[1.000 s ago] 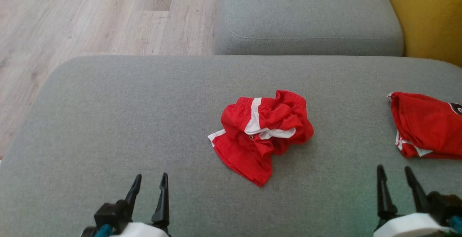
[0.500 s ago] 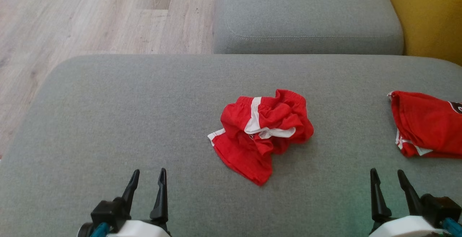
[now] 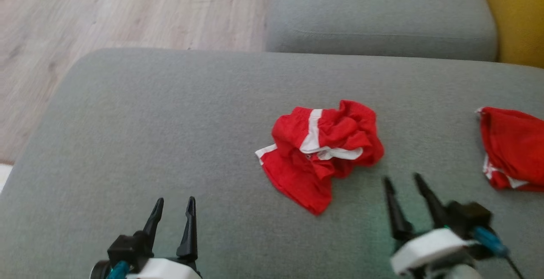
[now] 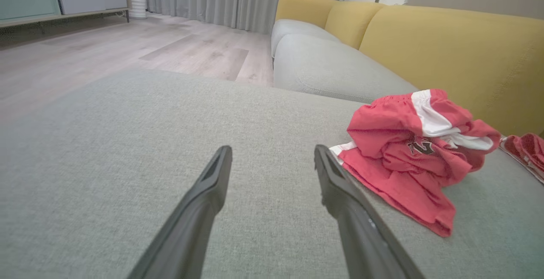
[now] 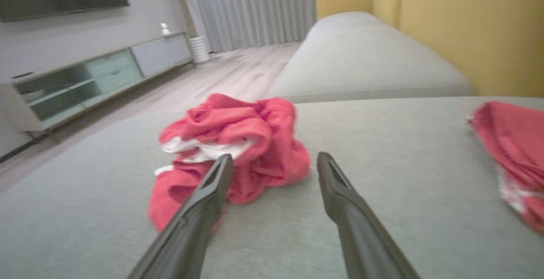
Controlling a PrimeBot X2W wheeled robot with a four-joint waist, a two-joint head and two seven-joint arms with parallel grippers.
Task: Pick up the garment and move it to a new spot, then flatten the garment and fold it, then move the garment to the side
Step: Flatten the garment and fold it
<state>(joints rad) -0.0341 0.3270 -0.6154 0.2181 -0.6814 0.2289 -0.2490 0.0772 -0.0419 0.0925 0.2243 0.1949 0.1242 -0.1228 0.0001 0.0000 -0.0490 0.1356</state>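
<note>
L end effector (image 3: pixel 174 201) sits at near edge of sofa seat (image 3: pixel 170 121), low-left, pointing straight fwd. Fingers moderately apart, empty.

R end effector (image 3: pixel 403 178) is further in over the seat, wrist tilted, fingers canted toward robot's left. Also spread, nothing held.

Key relation: garment (image 3: pixel 323 151) lies just fwd and left of the R tips, near but not touching. It's well apart from L, off to L's right. R arm is the nearer one, prob. the picker.

Garment = red shorts w/ white stripe, crumpled mid-seat. No clean long axis, loosely near-far: flat leg flap toward robot, bunched waistband on far side. In R wrist view the lump is ahead, slightly left of the finger gap.

Further right: 2nd red piece (image 3: pixel 512 151), separate. Beyond: grey cushion (image 3: pixel 378 11), wood floor (image 3: pixel 106 11), yellow backrest (image 3: pixel 518 15).
</note>
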